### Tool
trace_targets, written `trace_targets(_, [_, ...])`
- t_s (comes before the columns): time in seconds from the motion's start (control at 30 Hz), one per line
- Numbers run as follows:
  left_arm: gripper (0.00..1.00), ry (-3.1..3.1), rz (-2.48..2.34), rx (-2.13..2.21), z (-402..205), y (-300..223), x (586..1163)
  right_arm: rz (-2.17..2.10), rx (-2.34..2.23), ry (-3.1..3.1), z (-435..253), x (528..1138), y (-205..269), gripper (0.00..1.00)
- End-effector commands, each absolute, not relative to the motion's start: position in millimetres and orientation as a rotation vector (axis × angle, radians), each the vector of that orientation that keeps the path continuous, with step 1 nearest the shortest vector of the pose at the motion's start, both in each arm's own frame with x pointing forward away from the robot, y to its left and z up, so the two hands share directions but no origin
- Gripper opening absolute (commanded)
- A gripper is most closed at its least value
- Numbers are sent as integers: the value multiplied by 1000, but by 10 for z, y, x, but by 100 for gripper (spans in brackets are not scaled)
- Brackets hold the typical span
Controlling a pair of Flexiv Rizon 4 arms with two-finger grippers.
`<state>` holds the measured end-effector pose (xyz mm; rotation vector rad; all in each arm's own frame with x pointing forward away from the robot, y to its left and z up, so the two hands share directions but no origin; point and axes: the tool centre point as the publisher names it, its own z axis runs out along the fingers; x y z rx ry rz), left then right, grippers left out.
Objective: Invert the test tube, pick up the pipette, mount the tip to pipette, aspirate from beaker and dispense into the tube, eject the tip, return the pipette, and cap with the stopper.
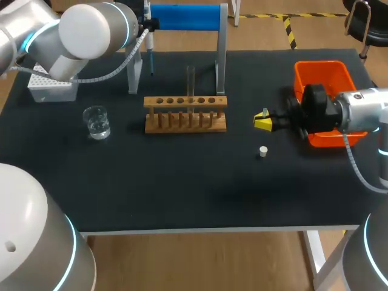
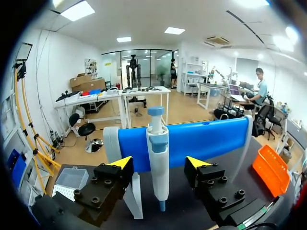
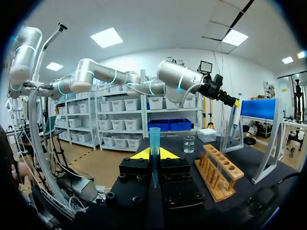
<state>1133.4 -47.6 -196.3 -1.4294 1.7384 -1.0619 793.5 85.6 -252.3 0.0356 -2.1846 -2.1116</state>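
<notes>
Over the desk (image 1: 182,194), inside its edges, my right arm (image 1: 364,109) lies level between the rack (image 1: 185,121) and the bin (image 1: 321,73). My left jaws gape either side of the untouched pipette (image 2: 158,158). My right jaws clamp the tip (image 3: 154,143) upright, the stopper (image 1: 262,151) near them

Left gripper (image 2: 159,165), fingers spread apart, either side of the pipette (image 2: 157,153) hanging on a blue rack (image 2: 206,139); orange bin (image 2: 268,167) beyond one finger.
</notes>
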Motion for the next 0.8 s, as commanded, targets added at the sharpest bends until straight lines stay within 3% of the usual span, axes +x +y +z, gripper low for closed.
trace_targets(0.03, [56,1730,-1049,-1438,-1974,-546,11363,-2110,32,-2190,-2512,7924,857,0])
trace_targets(0.13, [60,1728,-1045,-1446,-1990,-567,11389,-2110,32,-2190,-2512,7924,857,0])
trace_targets(0.27, [50,1725,-1031,-1452,-2011,-583,11419,-2110,32,-2190,-2512,7924,857,0])
trace_targets(0.8, [48,1681,-1025,-1486,-2037,-539,11493,-2110,32,-2190,-2512,7924,857,0])
